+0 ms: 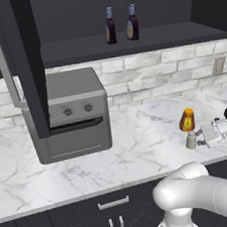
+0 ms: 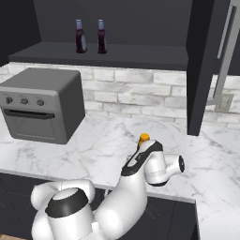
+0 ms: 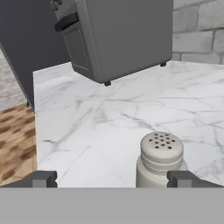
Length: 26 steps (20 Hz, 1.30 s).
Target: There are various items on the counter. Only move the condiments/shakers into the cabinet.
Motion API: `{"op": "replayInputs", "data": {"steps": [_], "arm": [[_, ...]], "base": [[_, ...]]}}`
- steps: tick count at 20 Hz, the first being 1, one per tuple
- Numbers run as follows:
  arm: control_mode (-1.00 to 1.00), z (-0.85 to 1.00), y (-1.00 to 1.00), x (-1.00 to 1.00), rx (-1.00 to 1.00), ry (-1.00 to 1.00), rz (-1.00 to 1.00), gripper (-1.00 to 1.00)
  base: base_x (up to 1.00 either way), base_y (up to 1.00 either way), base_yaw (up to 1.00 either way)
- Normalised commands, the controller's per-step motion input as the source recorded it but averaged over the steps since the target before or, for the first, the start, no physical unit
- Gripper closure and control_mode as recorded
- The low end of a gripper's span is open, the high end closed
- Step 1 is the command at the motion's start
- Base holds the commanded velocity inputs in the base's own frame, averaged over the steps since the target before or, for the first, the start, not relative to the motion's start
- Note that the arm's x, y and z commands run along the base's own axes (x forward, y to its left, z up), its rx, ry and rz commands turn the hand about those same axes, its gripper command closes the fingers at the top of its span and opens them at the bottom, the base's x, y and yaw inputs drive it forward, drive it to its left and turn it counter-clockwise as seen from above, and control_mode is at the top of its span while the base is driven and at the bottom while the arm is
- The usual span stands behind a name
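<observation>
Two dark bottles [image 1: 110, 26] [image 1: 132, 22] with pale caps stand upright on the shelf of the black cabinet [image 1: 127, 41]; they also show in the right base view [image 2: 80, 36] [image 2: 101, 36]. A small beige shaker [image 1: 191, 140] stands on the marble counter [image 1: 139, 147], just in front of the orange rounded thing [image 1: 187, 120]. My gripper [image 1: 199, 138] reaches in low from the right and is open. In the hand view the shaker [image 3: 159, 159] stands between the fingertips [image 3: 186, 178], close to the right one, and no contact shows.
A grey toaster oven [image 1: 71, 115] sits on the counter at the left. The cabinet's tall dark door [image 1: 22, 61] hangs open above it. Another open door [image 2: 204, 65] hangs at the right. My arm hides the shaker in the right base view.
</observation>
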Motion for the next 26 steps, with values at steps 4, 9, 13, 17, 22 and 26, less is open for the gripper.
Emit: {"op": "replayInputs", "data": {"steps": [4, 9, 13, 17, 22, 26], "arm": [[-1.0, 0.0, 0.0, 0.12, 0.0, 0.0, 0.0, -1.0], [-1.0, 0.0, 0.0, 0.05, 0.0, 0.0, 0.0, -1.0], [-1.0, -0.04, 0.0, 0.0, 0.0, 0.0, 0.0, -1.0], [-1.0, -0.15, -0.03, 0.0, 0.0, 0.0, -0.01, -1.0], [-1.0, -0.06, 0.0, 0.07, 0.0, 0.0, 0.0, -1.0], [-1.0, -0.02, 0.0, 0.04, 0.0, 0.0, 0.0, -1.0]], "base": [[0.0, 0.0, 0.0], [0.0, 0.0, 0.0], [0.0, 0.0, 0.0], [0.0, 0.0, 0.0], [0.0, 0.0, 0.0], [0.0, 0.0, 0.0]]}}
